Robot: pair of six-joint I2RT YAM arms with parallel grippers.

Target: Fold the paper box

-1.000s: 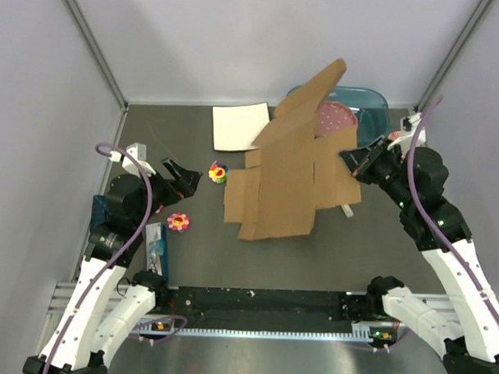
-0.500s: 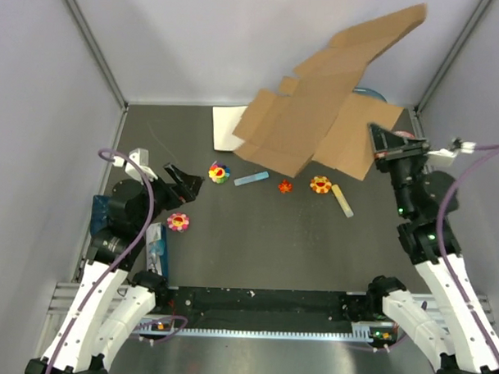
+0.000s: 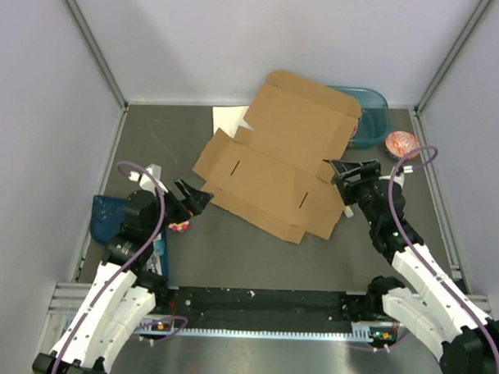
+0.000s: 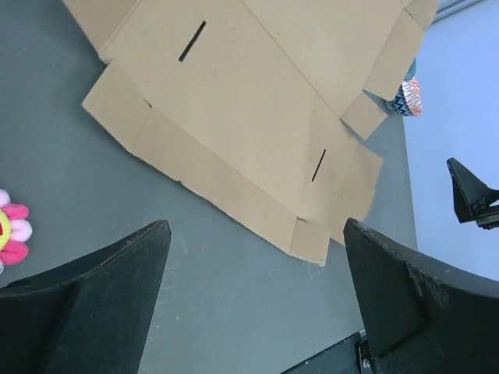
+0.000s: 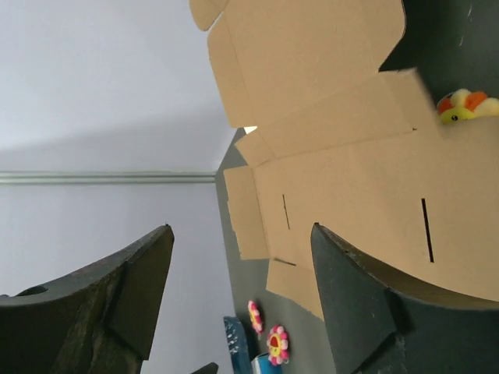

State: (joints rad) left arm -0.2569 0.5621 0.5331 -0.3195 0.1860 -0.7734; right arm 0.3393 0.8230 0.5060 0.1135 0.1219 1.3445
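The paper box [image 3: 271, 163] is an unfolded brown cardboard sheet with flaps and slits, lying across the middle of the table, and its far panel rises toward the back wall. My right gripper [image 3: 353, 171] is open at the sheet's right edge with nothing between its fingers. In the right wrist view the cardboard [image 5: 351, 179] fills the space beyond the open right gripper [image 5: 242, 288]. My left gripper [image 3: 193, 200] is open just left of the sheet's near left flap. The left wrist view shows the sheet [image 4: 249, 101] ahead of the open left gripper [image 4: 257, 312].
A teal tub [image 3: 373, 109] stands at the back right, partly behind the cardboard. A white sheet [image 3: 227, 117] peeks out at the back. A red-and-white patterned bowl [image 3: 403, 143] lies far right. Blue packets [image 3: 102, 216] and a pink flower toy [image 4: 8, 227] lie by the left arm.
The right gripper, shut on the cardboard, swung it up high, then opened. The sheet has dropped and now lies further left, covering the small toys. The right arm came down and inward.
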